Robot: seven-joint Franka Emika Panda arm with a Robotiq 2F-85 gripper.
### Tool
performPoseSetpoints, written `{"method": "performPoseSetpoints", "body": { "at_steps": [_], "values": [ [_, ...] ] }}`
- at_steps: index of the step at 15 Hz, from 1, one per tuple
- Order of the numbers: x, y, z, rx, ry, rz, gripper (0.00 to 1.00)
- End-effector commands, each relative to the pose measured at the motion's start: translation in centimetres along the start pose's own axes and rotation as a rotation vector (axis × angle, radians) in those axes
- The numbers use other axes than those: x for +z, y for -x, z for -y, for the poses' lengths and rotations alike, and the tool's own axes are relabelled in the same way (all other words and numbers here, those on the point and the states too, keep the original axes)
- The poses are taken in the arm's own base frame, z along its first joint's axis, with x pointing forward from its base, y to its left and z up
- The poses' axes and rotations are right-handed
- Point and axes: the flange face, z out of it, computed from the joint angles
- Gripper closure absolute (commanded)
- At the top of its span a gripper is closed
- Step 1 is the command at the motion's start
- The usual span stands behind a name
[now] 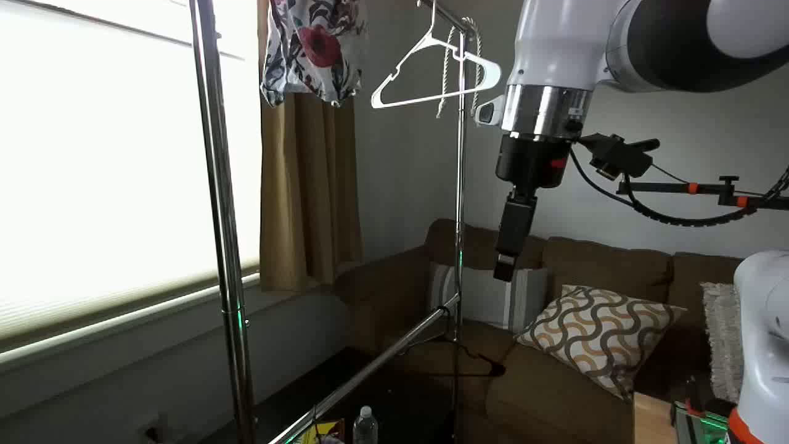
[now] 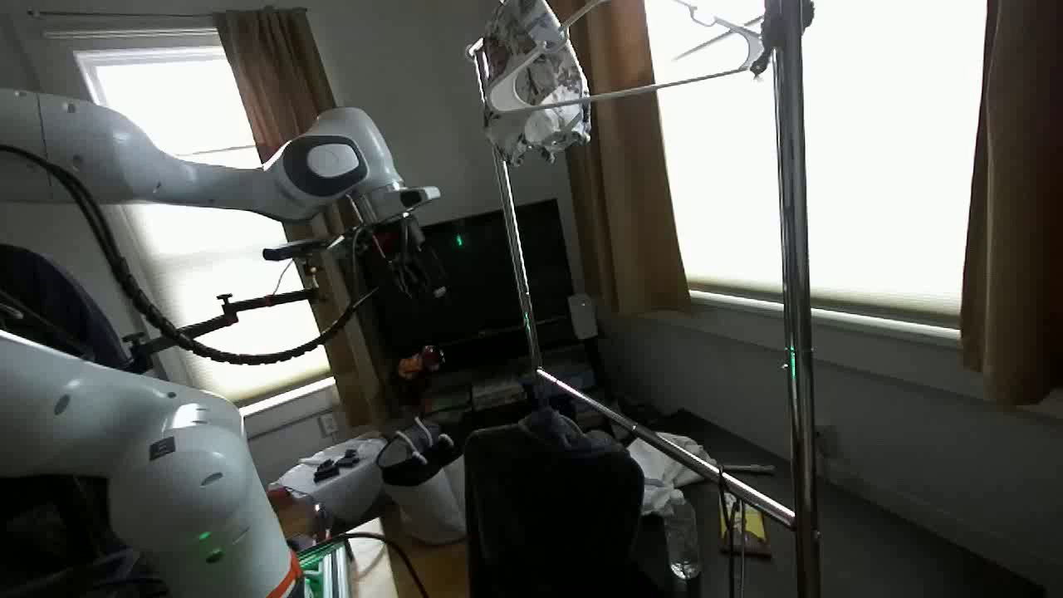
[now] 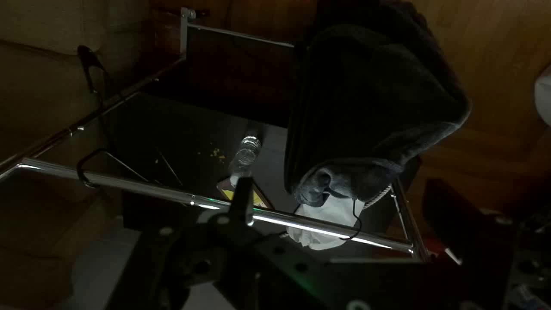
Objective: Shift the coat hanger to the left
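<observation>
White coat hanger (image 1: 424,98) high on the rack (image 1: 460,185), near a rope (image 1: 478,49); contact can't be told. Hook (image 1: 433,18) cropped in both exterior views. Free gap along the rack to the floral garment (image 1: 317,52). Gripper (image 1: 504,269) beside the rack, clear of it, lower than the hanger; fingers (image 3: 243,198) spread apart, empty, one dim in the murky wrist view.

Backlit by blown-out windows (image 2: 880,158) in both exterior views; very dim in wrist view, glinting along chrome rail (image 3: 292,220).
</observation>
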Motion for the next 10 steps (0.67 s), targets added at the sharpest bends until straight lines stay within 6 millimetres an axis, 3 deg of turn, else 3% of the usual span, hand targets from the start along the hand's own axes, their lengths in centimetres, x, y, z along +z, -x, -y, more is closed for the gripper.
{"method": "performPoseSetpoints", "body": {
  "at_steps": [1,6,10],
  "values": [
    [-0.1,0.0,0.0,0.000,0.000,0.000,0.00],
    [-1.0,0.5,-0.4,0.085,0.003,-0.050,0.00],
    [-2.7,4.5,-2.4,0.303,-0.004,-0.116,0.00]
  ]
}}
